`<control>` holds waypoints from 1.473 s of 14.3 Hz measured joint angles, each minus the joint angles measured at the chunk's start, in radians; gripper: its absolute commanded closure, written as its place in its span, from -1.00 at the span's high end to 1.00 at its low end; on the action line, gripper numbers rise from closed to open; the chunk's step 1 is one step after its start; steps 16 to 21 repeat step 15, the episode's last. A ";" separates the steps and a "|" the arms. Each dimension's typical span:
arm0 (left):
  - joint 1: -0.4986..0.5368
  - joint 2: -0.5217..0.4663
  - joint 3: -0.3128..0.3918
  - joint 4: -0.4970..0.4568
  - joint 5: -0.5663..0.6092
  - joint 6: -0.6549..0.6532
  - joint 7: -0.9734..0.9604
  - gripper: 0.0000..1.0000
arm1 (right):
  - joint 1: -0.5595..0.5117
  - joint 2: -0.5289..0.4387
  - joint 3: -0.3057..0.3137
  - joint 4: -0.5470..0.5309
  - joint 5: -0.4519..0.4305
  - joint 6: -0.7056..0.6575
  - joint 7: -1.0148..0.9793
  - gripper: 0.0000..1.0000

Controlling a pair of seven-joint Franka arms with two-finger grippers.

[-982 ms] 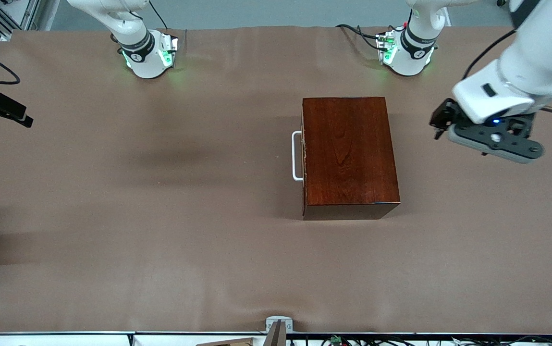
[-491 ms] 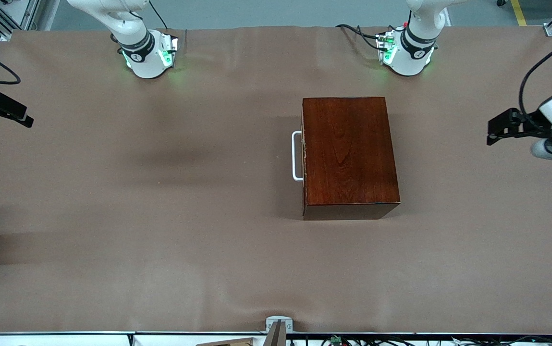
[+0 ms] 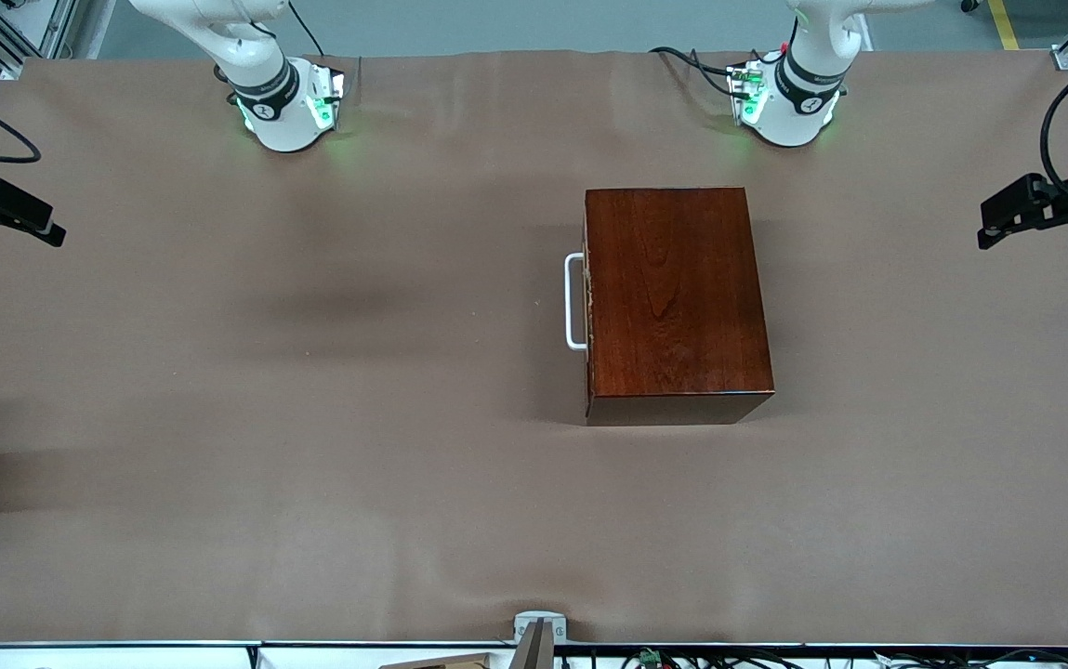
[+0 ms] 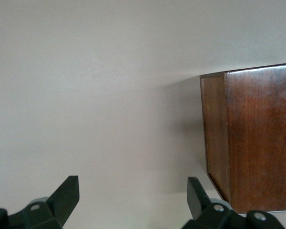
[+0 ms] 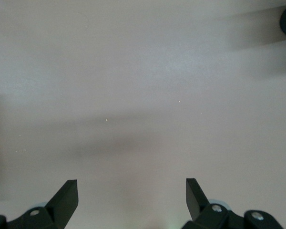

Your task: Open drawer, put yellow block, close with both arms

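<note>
Judging by the shut drawer (image 3: 586, 299), its handle (image 3: 574, 302) facing the right arm's end, and no yellow block visible, the task looks finished; left pincer (image 4: 133, 202) and right pincer (image 5: 132, 200) gape empty above bare worktop (image 3: 310, 418).

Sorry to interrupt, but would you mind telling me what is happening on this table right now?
Nothing is being handled. The glossy reddish-brown wooden box sits on the brown table, its drawer shut with the white bar handle facing the right arm's end. The left gripper hangs open at the left arm's end; the right gripper is open at the other end. No yellow block shows.
</note>
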 measured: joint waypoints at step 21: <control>-0.012 -0.086 -0.020 -0.128 -0.036 0.055 -0.150 1.00 | 0.000 0.000 0.004 0.000 0.000 0.001 0.000 1.00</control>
